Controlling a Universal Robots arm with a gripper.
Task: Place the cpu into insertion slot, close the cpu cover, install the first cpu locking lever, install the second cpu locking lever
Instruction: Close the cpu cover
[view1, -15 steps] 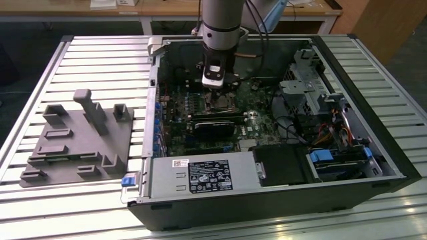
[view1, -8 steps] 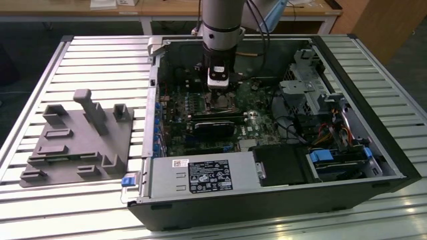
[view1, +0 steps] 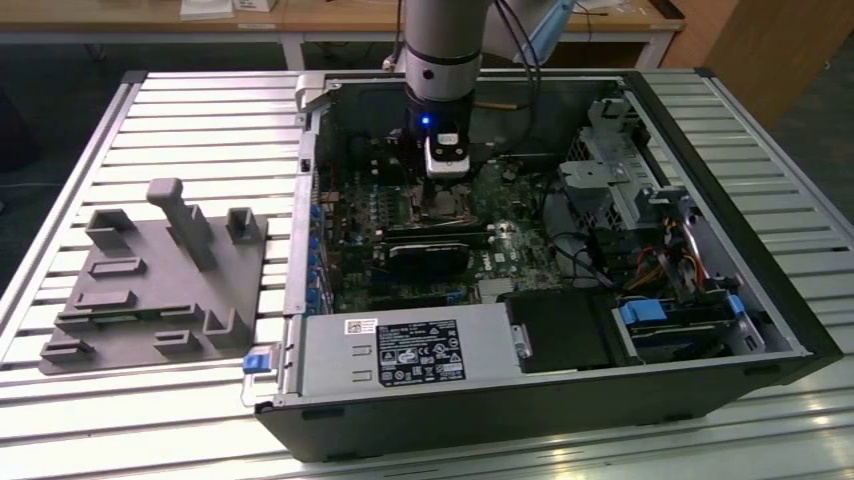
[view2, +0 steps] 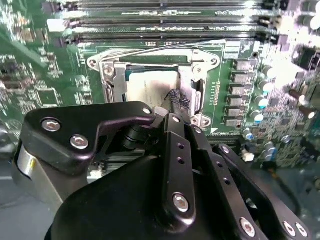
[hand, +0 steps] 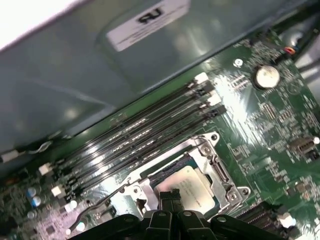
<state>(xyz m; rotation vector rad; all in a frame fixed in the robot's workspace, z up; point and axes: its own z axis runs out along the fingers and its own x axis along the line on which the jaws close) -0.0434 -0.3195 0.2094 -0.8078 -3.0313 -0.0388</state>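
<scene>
Cpu (hand: 192, 187) sits in the socket, directly under my jaw tips. The cpu cover (view2: 111, 77) frames it; I cannot tell if it is fully down. The wire locking lever (view2: 165, 50) beyond the tips looks unlatched, so I judge the levers are left to do. My jaws are pinched narrow and hold nothing. The arm (view1: 441, 50) drops vertically into the computer case (view1: 694, 130).
</scene>
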